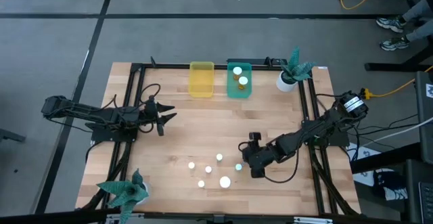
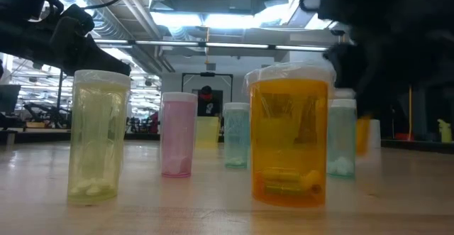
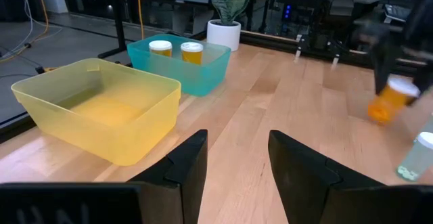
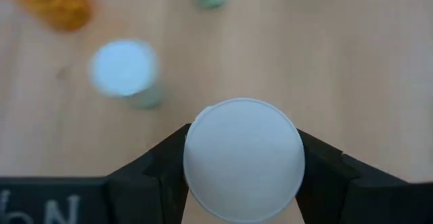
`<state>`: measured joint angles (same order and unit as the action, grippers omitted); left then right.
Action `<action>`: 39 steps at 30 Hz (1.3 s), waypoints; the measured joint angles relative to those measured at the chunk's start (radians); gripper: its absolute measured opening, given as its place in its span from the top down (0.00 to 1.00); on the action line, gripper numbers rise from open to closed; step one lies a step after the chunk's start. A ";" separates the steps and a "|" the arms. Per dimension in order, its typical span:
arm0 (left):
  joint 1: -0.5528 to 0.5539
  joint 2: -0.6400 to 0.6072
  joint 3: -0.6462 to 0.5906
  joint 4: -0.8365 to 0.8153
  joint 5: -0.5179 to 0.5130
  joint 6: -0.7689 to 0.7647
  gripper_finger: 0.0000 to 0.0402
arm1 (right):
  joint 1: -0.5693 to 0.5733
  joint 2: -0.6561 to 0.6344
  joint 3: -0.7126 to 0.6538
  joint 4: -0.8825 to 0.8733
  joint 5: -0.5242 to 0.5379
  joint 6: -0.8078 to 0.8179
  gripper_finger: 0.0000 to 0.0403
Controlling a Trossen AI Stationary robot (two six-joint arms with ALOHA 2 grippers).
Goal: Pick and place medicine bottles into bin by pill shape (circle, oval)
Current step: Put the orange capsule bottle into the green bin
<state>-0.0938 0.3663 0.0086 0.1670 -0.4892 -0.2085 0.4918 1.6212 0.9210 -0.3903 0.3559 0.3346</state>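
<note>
From above, the right pincer (image 1: pixel 247 162) sits low over the near-right part of the worktop (image 1: pixel 203 126), at the right edge of the cluster of loose bottles (image 1: pixel 208 170). The yellow bin (image 1: pixel 201 79) and the teal bin (image 1: pixel 239 79) lie well apart from it, across the worktop at the far edge; two bottles already stand in the teal one. The left pincer (image 1: pixel 167 116) waits at mid-left, nearer the bins but away from the bottles.

At table height, upright bottles stand in a row, a wide orange bottle (image 2: pixel 290 144) nearest; dark arm parts hang above on both sides.

The left wrist view shows the left pincer's fingers (image 3: pixel 183 163) spread with nothing between, both bins ahead of it.

The right wrist view looks straight down on a white cap (image 4: pixel 243 158) between the right pincer's two fingers (image 4: pixel 155 170), which touch its sides. The bottle's long axis is upright, in line with the camera, and the pincer already holds it clear of the table. The next move is likely a carry to a bin.
</note>
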 joint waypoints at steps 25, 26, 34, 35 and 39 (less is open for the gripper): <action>0.000 0.000 0.000 0.001 0.000 0.001 0.63 | -0.487 -0.095 0.303 -0.160 0.088 -0.235 0.48; 0.000 0.000 0.000 0.001 0.000 0.001 0.63 | -0.507 -0.095 0.303 -0.152 0.080 -0.233 0.48; 0.000 0.000 0.000 0.001 0.000 0.001 0.63 | -0.646 -0.093 0.303 -0.027 -0.087 -0.291 0.48; 0.000 0.000 0.000 0.001 0.000 0.001 0.63 | -0.665 -0.091 0.303 -0.018 -0.116 -0.291 0.48; 0.000 0.000 0.000 0.001 0.000 0.001 0.63 | -0.724 -0.084 0.303 -0.008 -0.166 -0.290 0.48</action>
<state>-0.0940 0.3663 0.0088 0.1684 -0.4891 -0.2073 -0.2326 1.5377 1.2240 -0.3979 0.1899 0.0441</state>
